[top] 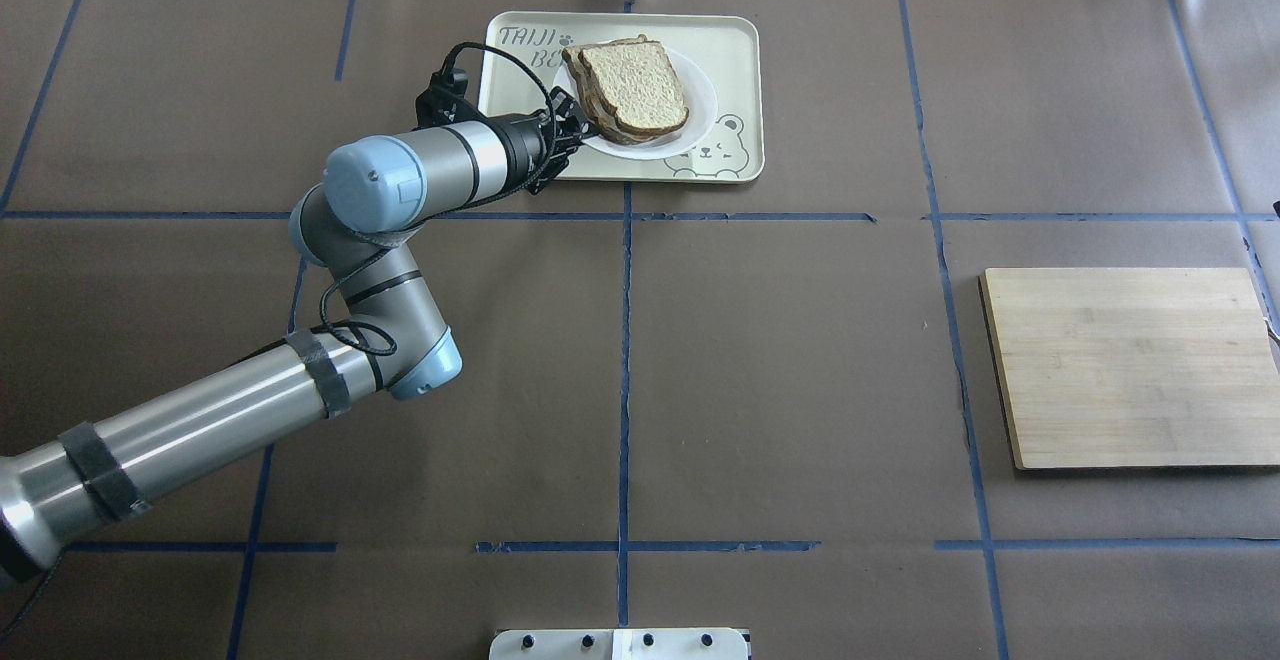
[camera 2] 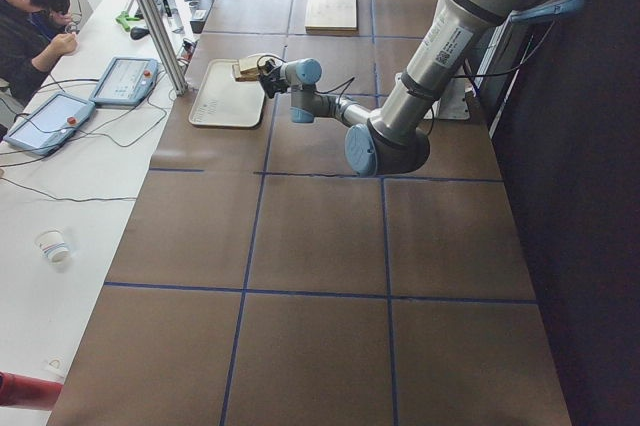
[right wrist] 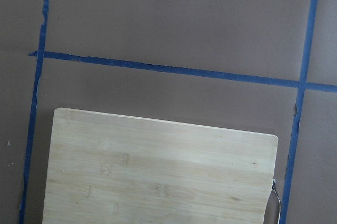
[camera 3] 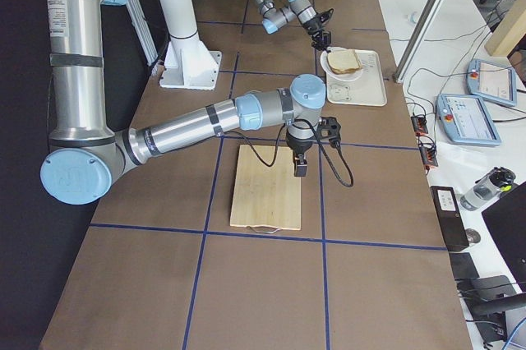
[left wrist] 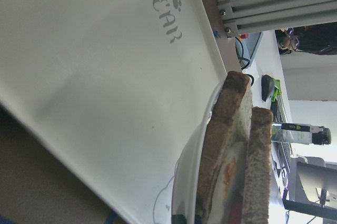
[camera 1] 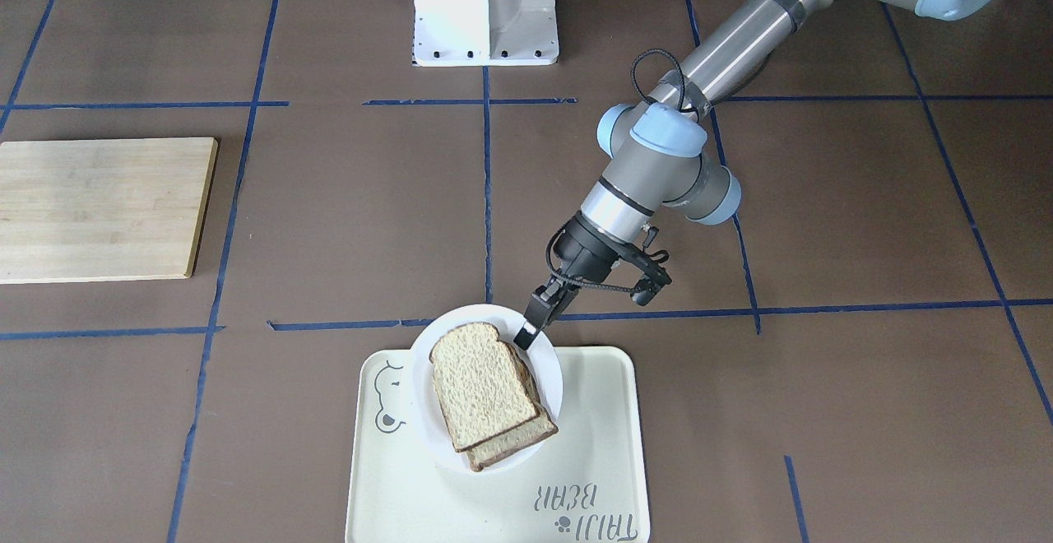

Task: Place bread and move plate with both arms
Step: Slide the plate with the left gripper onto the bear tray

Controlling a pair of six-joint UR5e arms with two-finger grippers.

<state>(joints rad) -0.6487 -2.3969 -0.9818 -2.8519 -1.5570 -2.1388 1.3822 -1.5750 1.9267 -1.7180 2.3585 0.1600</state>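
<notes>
Pincer [camera 1: 524, 336] on plate [camera 1: 477, 315] rim at tray [camera 1: 596, 436] edge

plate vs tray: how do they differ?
Shape: the plate is round; the tray is rectangular with rounded corners. Print: the plate is plain white; the tray is cream with a bear drawing and lettering. Size: the plate is smaller and lies within the tray's outline in the overhead view. Both are pale and shallow.
</notes>
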